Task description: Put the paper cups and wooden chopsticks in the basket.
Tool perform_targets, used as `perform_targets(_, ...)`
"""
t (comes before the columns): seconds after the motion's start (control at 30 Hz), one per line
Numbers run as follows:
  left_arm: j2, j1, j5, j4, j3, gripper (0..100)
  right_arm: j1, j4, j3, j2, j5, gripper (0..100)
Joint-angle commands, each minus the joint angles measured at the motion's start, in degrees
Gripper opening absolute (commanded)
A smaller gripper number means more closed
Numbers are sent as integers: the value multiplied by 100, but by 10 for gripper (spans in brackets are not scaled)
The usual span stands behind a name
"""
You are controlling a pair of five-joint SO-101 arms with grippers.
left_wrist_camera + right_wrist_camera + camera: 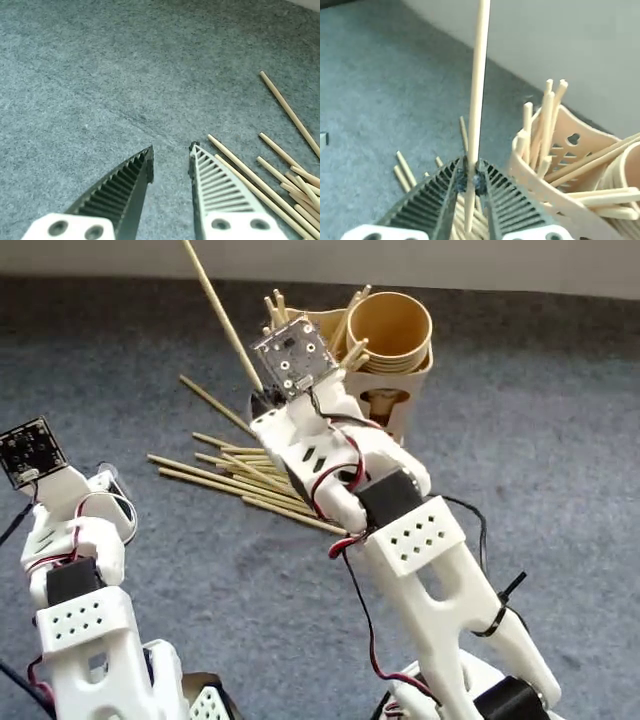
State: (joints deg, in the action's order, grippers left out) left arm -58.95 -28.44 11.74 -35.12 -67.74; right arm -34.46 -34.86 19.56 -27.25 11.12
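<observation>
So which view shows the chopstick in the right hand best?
Right wrist view: the chopstick stands clamped in the right hand. The high view shows its upper length; the left wrist view, other chopsticks.

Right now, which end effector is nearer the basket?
Right. The right end effector, gripping a chopstick, is beside the basket; the left end effector sits beside the loose chopsticks.

The basket [400, 405] is coloured pale peach, and little heart shapes are cut into its side. The paper cups [390, 335] inside it are coloured yellow-brown. The chopsticks [230, 480] beside the basket, and the single chopstick [479, 75] pinched in the right gripper [471, 175], are coloured light wood-yellow. The carpet [560, 490] under the basket is coloured grey with tiny specks. The left gripper [171, 152] is made with two black fingers, both ribbed. The arms [420, 535] are coloured white.
</observation>
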Motion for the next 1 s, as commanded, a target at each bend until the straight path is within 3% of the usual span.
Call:
perform_targets(0.0,-110,13,53,114,57,130,391,716,-277,-198,-62,4)
perform_targets(0.23,-110,13,53,114,57,130,576,1824,-242,-66,-62,4)
perform_targets(0.53,-110,13,53,114,57,130,892,3609,-233,1147,-70,4)
perform_targets(0.8,-110,4,53,114,57,130,936,3723,-207,1191,-70,4)
perform_targets(0.97,-110,-4,53,114,57,130,954,3741,303,453,-70,4)
